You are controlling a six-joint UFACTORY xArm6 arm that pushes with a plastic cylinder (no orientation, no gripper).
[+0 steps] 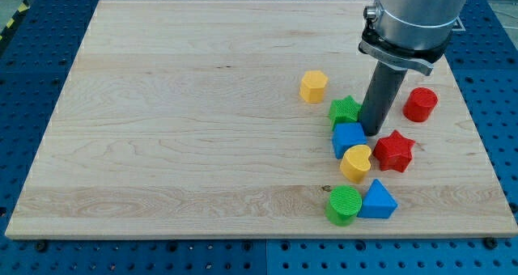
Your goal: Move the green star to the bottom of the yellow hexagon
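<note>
The green star [345, 109] lies right of the board's centre, just below and to the right of the yellow hexagon [313, 86]. It touches the top of a blue cube [349, 138]. My tip [372, 132] rests on the board at the star's right side, close against it and next to the blue cube's upper right corner. The rod rises from there to the arm's grey body at the view's top right.
A red cylinder [420, 104] sits right of the rod. A red star [394, 151], a yellow heart [355, 162], a green cylinder [344, 205] and a blue triangle [378, 200] lie below. The wooden board [178, 113] lies on a blue perforated table.
</note>
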